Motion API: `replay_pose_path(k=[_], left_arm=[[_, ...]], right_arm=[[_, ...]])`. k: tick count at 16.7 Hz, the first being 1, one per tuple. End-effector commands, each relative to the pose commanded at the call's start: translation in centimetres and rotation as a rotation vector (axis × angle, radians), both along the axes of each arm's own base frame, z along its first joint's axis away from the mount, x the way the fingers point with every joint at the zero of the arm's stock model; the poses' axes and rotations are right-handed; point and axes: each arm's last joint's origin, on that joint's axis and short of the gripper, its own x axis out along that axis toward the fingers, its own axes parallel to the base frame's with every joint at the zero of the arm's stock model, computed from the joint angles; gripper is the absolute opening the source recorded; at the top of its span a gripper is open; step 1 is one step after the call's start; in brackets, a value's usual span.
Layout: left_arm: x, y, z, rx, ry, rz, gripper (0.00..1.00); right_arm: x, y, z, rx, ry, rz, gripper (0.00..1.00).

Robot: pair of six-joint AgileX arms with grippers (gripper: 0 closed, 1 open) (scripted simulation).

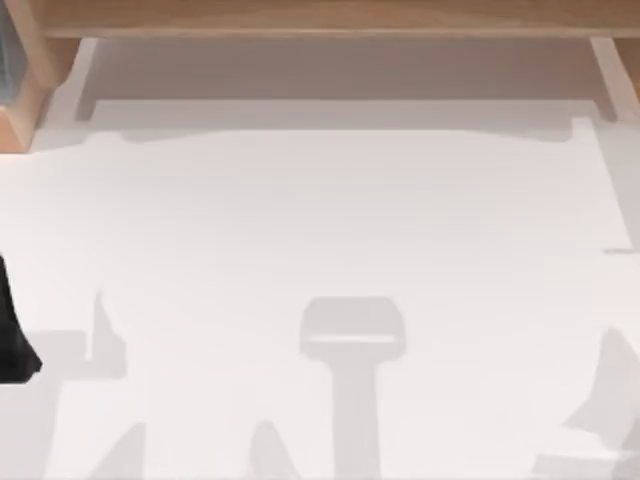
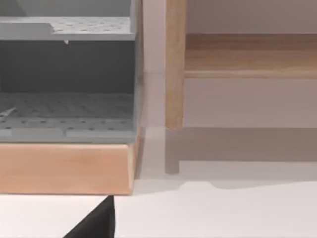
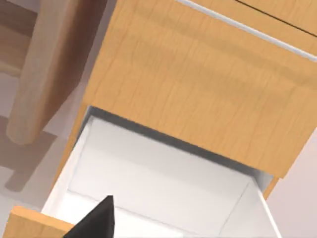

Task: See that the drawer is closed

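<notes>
From above I saw the white counter with a wooden shelf edge along its far side and a wooden post at the far left. A dark part of my left arm showed at the counter's left edge.

My right wrist camera looked at the drawer, which stood pulled out of its wooden cabinet, its white inside open to view and its wooden front nearest the camera. A dark tip of the right tool sat just over the drawer's front; I could not tell whether that tool was spread or pressed together.

My left wrist camera showed a grey rack on a wooden base, a wooden leg beside it, and a dark tip of the left tool; its state I could not tell.
</notes>
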Motion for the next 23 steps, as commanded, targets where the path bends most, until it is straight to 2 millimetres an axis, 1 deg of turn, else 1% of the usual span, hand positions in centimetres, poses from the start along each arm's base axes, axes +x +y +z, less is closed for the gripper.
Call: replay_pose_path(k=[3, 6, 9, 12, 14, 16, 21, 23], left_arm=[[0.0, 0.0, 0.0, 0.0, 0.0, 0.0, 1.0], [0.0, 0.0, 0.0, 0.0, 0.0, 0.0, 1.0], [0.0, 0.0, 0.0, 0.0, 0.0, 0.0, 1.0], [0.0, 0.0, 0.0, 0.0, 0.0, 0.0, 1.0], [0.0, 0.0, 0.0, 0.0, 0.0, 0.0, 1.0], [0.0, 0.0, 0.0, 0.0, 0.0, 0.0, 1.0], [0.0, 0.0, 0.0, 0.0, 0.0, 0.0, 1.0], [0.0, 0.0, 0.0, 0.0, 0.0, 0.0, 1.0]], right_arm=[[1.3, -1.4, -2.1, -0.271, 0.006, -0.009, 1.0], [2.5, -2.5, -4.6, -0.562, 0.015, -0.016, 1.0], [3.3, -3.0, -7.1, -0.832, 0.02, -0.018, 1.0], [3.9, -3.1, -9.1, -1.039, 0.02, -0.019, 1.0], [4.1, -3.1, -10.0, -1.127, 0.018, -0.02, 1.0], [4.3, -3.1, -10.4, -1.17, 0.016, -0.021, 1.0], [4.1, -3.1, -10.5, -1.172, 0.02, -0.023, 1.0], [4.6, -3.2, -10.5, -1.176, 0.017, -0.022, 1.0]])
